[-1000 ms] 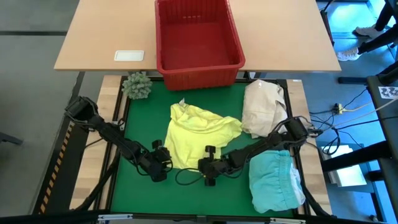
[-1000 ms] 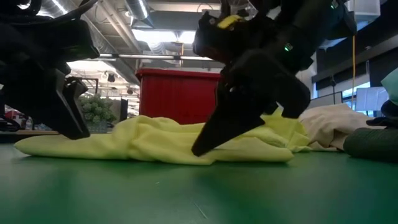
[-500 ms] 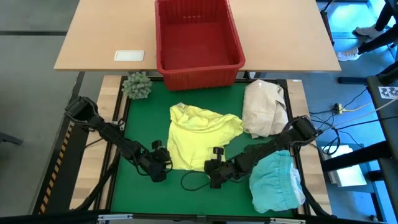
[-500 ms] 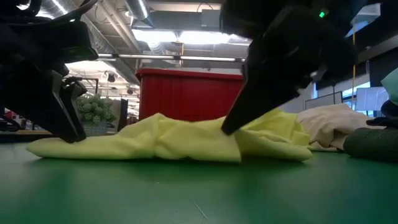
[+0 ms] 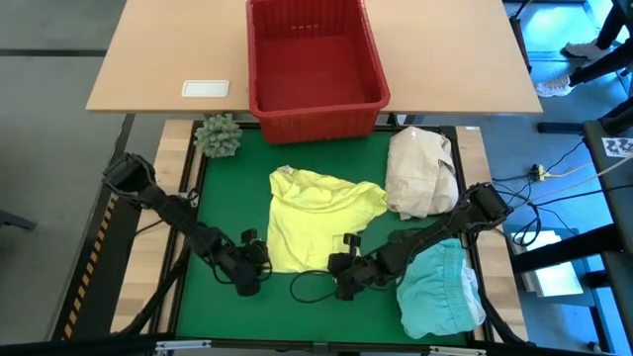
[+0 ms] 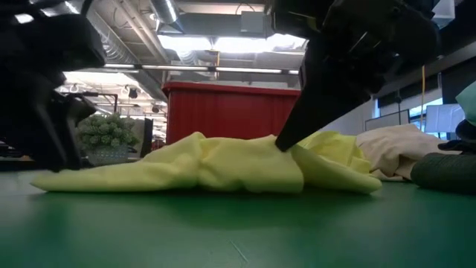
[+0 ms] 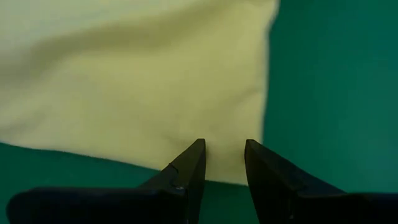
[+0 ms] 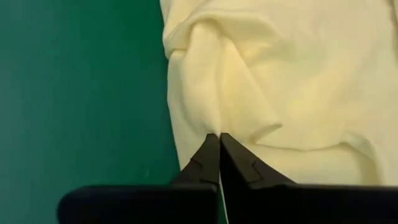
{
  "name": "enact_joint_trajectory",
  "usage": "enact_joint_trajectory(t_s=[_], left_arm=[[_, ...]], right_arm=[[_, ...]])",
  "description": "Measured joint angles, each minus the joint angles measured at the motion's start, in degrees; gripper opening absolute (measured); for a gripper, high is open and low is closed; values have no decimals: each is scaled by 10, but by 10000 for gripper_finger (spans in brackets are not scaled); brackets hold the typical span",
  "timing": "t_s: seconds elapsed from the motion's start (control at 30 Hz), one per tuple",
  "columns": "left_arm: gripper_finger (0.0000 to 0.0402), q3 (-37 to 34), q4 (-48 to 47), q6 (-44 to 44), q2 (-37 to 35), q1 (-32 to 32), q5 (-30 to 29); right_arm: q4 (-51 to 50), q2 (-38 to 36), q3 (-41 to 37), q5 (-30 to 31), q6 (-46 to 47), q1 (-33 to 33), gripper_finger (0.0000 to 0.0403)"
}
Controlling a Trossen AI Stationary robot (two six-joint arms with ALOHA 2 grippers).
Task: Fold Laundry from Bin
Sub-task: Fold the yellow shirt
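A bright yellow garment (image 5: 316, 213) lies spread on the green mat, in front of the red bin (image 5: 315, 59). My right gripper (image 8: 219, 135) is shut at the garment's near right part, where the cloth rises in a ridge (image 6: 286, 143). My left gripper (image 7: 224, 148) stands with its fingers a little apart over the garment's near left corner (image 5: 269, 259). Flat cloth shows between its tips. Whether they touch the cloth, I cannot tell. A light turquoise garment (image 5: 435, 292) lies at the near right, partly under my right arm. My right gripper pinches a raised fold of the yellow garment (image 8: 211, 124) near its near edge, between its two fingertips. The fingers slant down from the near right. Creases run to the tips, and the cloth stands up in a small peak there while the rest lies on the mat.
A cream-white cloth bundle (image 5: 420, 173) lies at the far right of the mat. A green spiky ball (image 5: 218, 135) sits at the far left corner. A white card (image 5: 206, 88) lies on the wooden table behind. A loose black cable (image 5: 312, 287) curls on the mat's near side.
My right gripper has moved up and toward the table's right edge, drawing the yellow garment's near right part with it. The cloth has bunched into a higher ridge there, and its left end has slid slightly right. My left gripper has moved slightly toward the near side.
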Motion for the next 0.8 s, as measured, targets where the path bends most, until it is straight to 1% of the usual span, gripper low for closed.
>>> enact_joint_trajectory(t_s=[0.23,0.33,0.53,0.63,0.8], left_arm=[[106,1,2,0,8,-19,5],[106,1,7,0,31,-17,-2],[105,3,51,-2,73,-13,-16],[105,3,55,-2,75,-12,-16],[105,2,54,-2,76,-16,-15]], right_arm=[[-10,0,0,-16,0,0,0],[-11,0,0,-21,2,0,0],[-4,0,0,-38,18,0,7],[-6,-3,0,-62,20,0,32],[-11,-10,0,-118,67,1,101]])
